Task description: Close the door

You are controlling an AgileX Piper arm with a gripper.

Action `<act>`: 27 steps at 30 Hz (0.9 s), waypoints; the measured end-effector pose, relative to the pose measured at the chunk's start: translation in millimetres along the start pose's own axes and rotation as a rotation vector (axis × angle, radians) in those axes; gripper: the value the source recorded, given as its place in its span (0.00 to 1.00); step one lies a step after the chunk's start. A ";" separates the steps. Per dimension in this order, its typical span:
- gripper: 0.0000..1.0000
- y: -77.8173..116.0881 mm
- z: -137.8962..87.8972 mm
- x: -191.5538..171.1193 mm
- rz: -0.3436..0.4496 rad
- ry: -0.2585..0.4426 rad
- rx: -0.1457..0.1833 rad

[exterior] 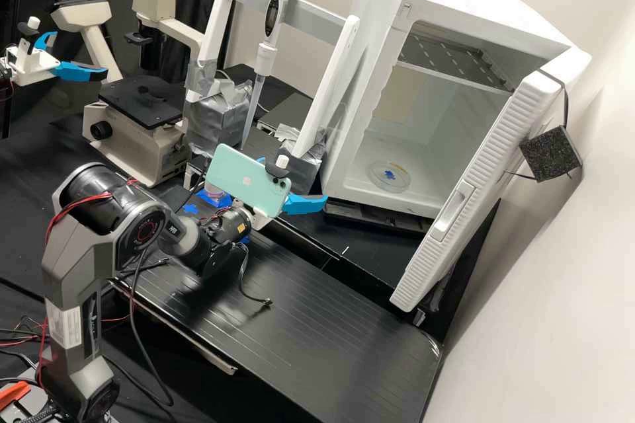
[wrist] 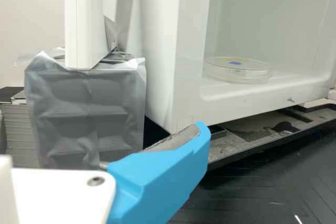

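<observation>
In the high view my gripper [exterior: 295, 180] is at the middle of the bench, left of the white incubator [exterior: 364, 99] and well apart from its door [exterior: 456, 192]. The door stands wide open at the right, its ribbed face with a recessed handle slanting toward the front. The two blue fingers are spread, one partly hidden behind the mounted phone. In the wrist view one finger of my gripper [wrist: 181, 148], with a grey pad, shows before the incubator [wrist: 231, 103] and its lower edge. No object is held.
A petri dish [exterior: 389, 176] lies inside the incubator. A pipette [exterior: 263, 59] hangs on a white frame wrapped in silver tape, with a microscope [exterior: 139, 125] farther left. A black block [exterior: 550, 153] is fixed beyond the door, near the wall. A second arm's gripper shows at the far left.
</observation>
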 end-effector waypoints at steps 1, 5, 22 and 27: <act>1.00 0.0 0.0 0.0 0.000 0.000 0.000; 1.00 0.0 0.0 0.0 0.000 0.000 0.000; 1.00 50.9 27.5 -69.9 0.203 0.050 0.050; 1.00 88.6 40.7 -96.8 0.347 0.018 0.074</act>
